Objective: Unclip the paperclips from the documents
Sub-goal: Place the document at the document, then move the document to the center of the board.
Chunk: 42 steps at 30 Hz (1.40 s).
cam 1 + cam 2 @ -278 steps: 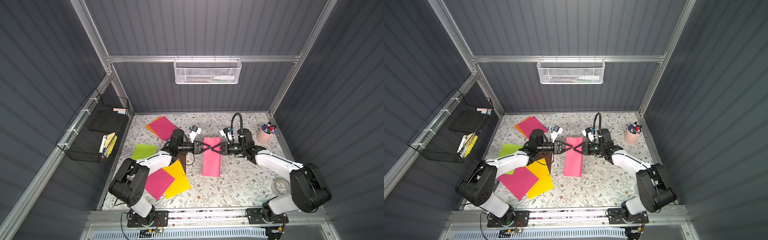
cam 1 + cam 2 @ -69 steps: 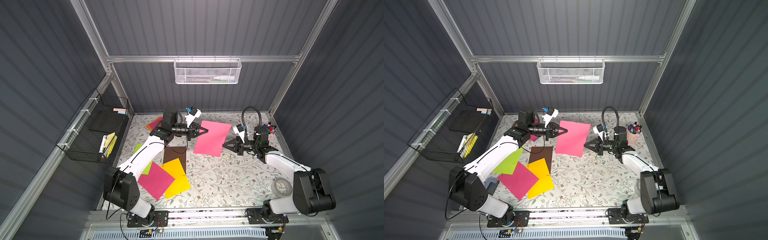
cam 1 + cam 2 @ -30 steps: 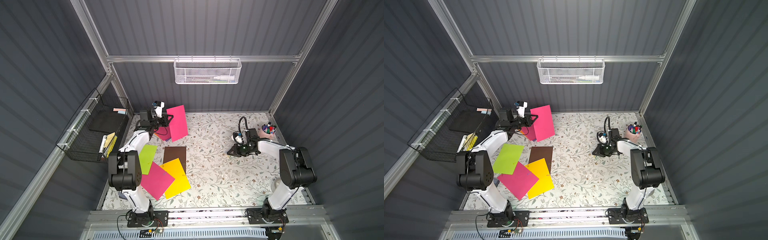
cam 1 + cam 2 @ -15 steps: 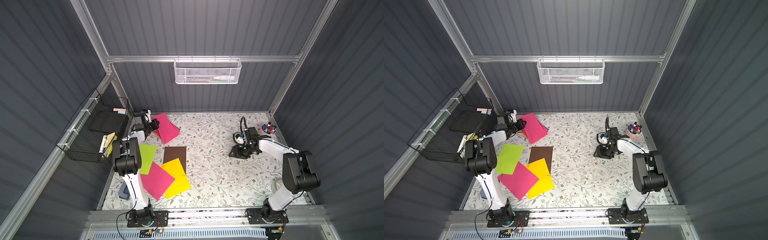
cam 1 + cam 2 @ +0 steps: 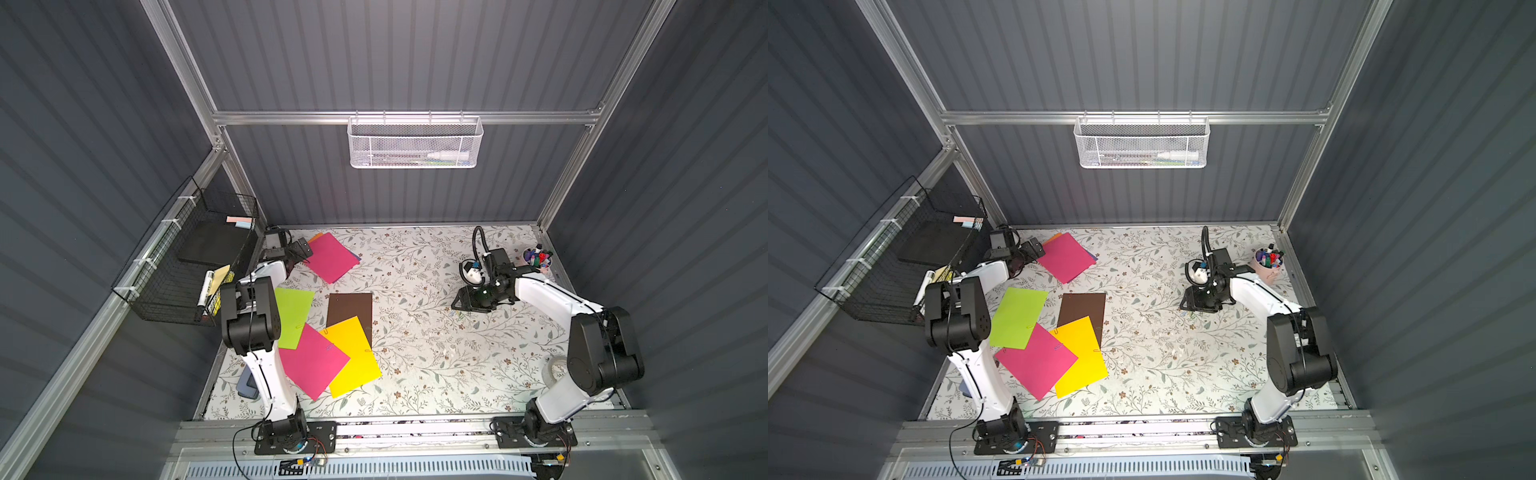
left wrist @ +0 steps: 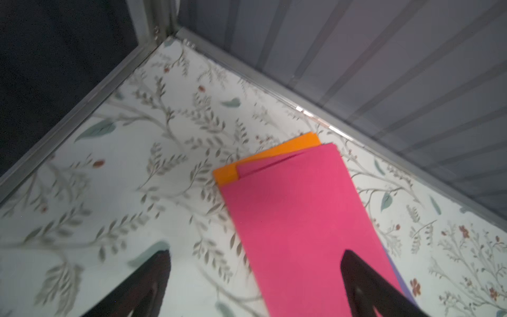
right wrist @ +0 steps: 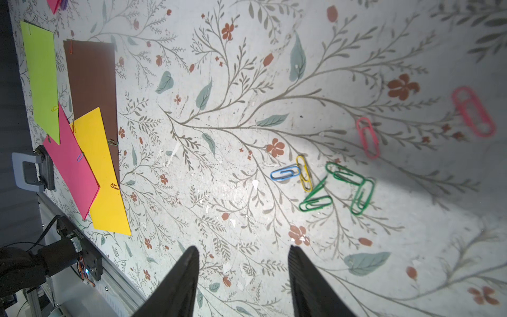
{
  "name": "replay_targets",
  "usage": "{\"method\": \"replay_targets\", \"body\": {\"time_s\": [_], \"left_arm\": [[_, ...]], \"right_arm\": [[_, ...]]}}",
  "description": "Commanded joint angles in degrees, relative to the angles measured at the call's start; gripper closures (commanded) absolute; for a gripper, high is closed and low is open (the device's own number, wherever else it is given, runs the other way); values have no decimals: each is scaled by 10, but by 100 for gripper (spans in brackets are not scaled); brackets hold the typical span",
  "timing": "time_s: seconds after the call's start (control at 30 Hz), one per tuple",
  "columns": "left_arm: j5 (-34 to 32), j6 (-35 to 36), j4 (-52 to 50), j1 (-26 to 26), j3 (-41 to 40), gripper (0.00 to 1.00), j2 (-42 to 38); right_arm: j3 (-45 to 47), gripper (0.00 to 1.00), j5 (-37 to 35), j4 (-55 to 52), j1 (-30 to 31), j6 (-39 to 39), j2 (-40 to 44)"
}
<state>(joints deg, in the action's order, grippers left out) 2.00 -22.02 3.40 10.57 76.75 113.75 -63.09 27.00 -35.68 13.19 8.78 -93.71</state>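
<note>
A magenta document [image 5: 330, 257] lies flat on an orange sheet [image 6: 274, 153] and a purple one at the back left corner. My left gripper [image 5: 305, 249] hovers at its edge, open and empty, with one fingertip over the pink sheet [image 6: 301, 219] in the left wrist view. Lime green [image 5: 293, 316], brown [image 5: 349, 307], yellow [image 5: 353, 357] and pink [image 5: 311, 361] documents overlap at the front left, each with small clips such as a blue one [image 7: 80, 157]. My right gripper [image 5: 457, 303] is open and empty, low over the table. Several loose paperclips [image 7: 315, 181] lie just beyond its tips.
A pink cup of markers [image 5: 538, 259] stands at the back right, and a tape roll [image 5: 555, 368] lies by the right arm's base. A black wire basket [image 5: 195, 266] hangs on the left wall and a white mesh basket [image 5: 415, 141] on the back wall.
My left gripper has opened and let go of the magenta sheet, which went from over the middle of the table to flat on the back-left stack. My right gripper's jaws have opened over the loose clips.
</note>
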Motion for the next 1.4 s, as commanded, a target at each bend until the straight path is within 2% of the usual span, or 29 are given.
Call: {"method": "replay_targets", "body": {"time_s": [0.0, 0.07, 0.17, 0.27, 0.33, 0.47, 0.6, 0.73, 0.83, 1.1, 1.27, 1.37], "left_arm": [[-32, -16, -42, -42, -46, 2, -69], [-34, -16, -74, -80, -59, 4, -92], [-2, -28, -110, -131, -87, 6, -120], [61, -32, -132, -139, -123, 13, -127], [64, -21, -154, -148, -136, 16, -133], [50, -9, -217, -199, -141, 22, -141], [16, -46, -258, -268, -144, 24, -160], [-16, -66, -242, -276, -161, 24, -147], [-10, -63, -232, -278, -158, 27, -109], [100, -74, -200, -313, -131, 29, -50], [187, -117, -157, -347, -100, 29, -8], [214, -136, -134, -369, -59, 29, 29]], "right_arm": [[-12, 44, 7, -11, 3, 2, 6], [-13, 44, 12, -6, 4, 2, 6], [-17, 44, 18, -5, 7, 1, 5], [-23, 43, 23, -3, 7, -1, 6], [-27, 43, 25, -3, 8, -1, 8], [-24, 43, 30, 1, 8, -2, 11], [-21, 43, 34, 4, 9, -3, 15], [-14, 42, 42, 19, 9, 1, 23], [-17, 42, 46, 17, 9, -1, 22], [-8, 42, 34, 14, 8, -6, 37], [-5, 42, 44, 31, 8, 6, 29], [-5, 41, 50, 42, 9, 14, 24]]}}
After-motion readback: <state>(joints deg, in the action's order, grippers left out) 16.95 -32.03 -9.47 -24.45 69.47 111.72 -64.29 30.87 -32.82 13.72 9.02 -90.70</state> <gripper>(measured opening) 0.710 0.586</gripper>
